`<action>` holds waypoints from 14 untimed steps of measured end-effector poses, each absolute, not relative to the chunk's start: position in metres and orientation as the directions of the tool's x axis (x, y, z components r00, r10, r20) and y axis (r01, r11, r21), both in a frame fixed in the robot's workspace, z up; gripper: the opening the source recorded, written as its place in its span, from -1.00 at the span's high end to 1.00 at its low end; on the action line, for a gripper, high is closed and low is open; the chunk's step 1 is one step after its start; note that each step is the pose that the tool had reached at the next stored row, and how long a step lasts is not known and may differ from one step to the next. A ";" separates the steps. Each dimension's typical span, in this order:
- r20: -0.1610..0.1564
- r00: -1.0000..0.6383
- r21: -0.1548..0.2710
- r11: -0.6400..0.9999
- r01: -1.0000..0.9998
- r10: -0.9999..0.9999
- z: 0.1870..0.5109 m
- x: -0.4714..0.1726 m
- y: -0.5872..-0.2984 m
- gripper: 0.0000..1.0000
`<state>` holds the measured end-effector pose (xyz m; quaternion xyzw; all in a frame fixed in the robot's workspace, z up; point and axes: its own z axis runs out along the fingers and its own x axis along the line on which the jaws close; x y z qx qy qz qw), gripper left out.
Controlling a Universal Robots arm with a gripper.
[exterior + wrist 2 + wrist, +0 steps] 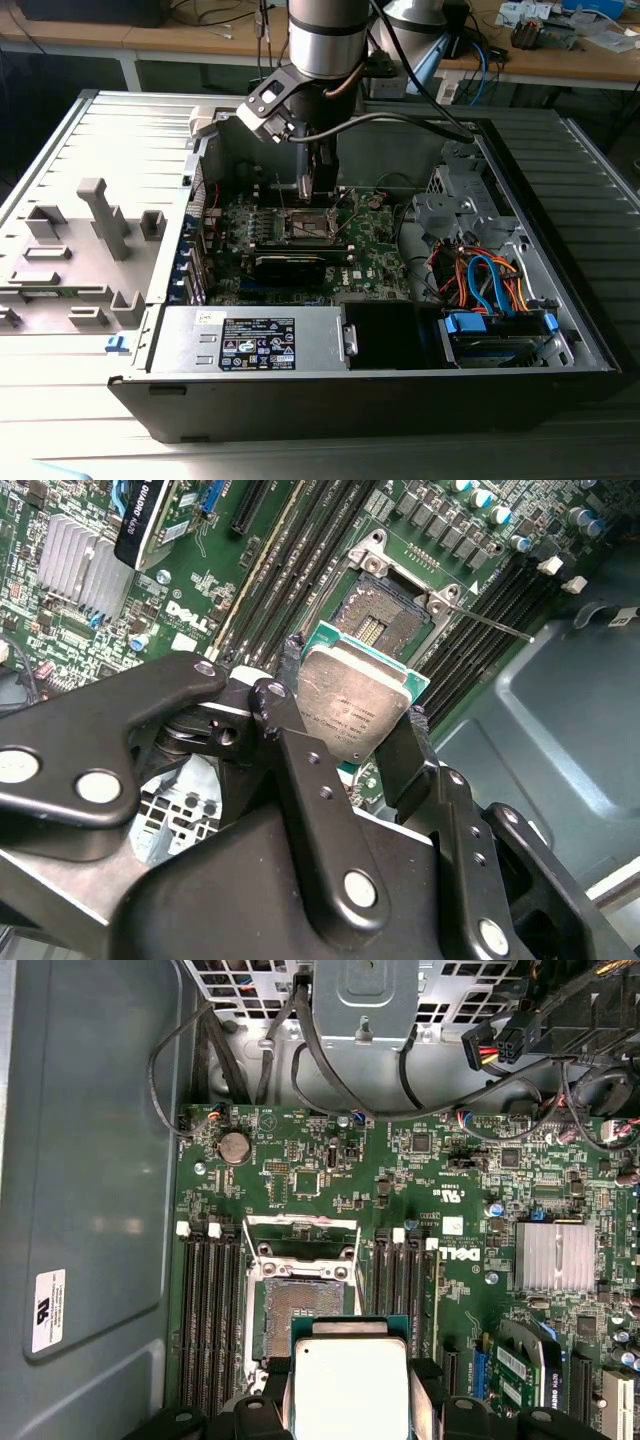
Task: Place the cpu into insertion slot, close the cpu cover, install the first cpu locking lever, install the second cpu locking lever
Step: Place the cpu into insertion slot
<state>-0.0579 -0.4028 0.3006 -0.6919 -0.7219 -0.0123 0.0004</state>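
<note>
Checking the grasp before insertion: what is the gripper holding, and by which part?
The small square silvery-grey cpu, pinched at two opposite edges by the gripper.

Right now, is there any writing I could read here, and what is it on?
Cpu in the claw: faint engraving, too blurred to read.
Power supply label: print too small.
White sticker on the case wall: too small.
Green board: white maker's logo, left unquoted.

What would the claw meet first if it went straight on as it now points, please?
Probably the open socket, though depth is unclear; the claw holds the chip just short of it.
</note>
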 end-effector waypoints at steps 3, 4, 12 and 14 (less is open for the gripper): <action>0.017 -0.042 0.017 0.042 0.999 0.999 0.299 -0.058 -0.403 -0.09; 0.017 -0.042 0.017 0.042 0.999 0.999 0.299 -0.058 -0.403 -0.09; 0.017 -0.042 0.017 0.042 0.999 0.999 0.296 -0.059 -0.403 -0.09; 0.017 -0.042 0.017 0.042 0.999 0.999 0.295 -0.059 -0.402 -0.09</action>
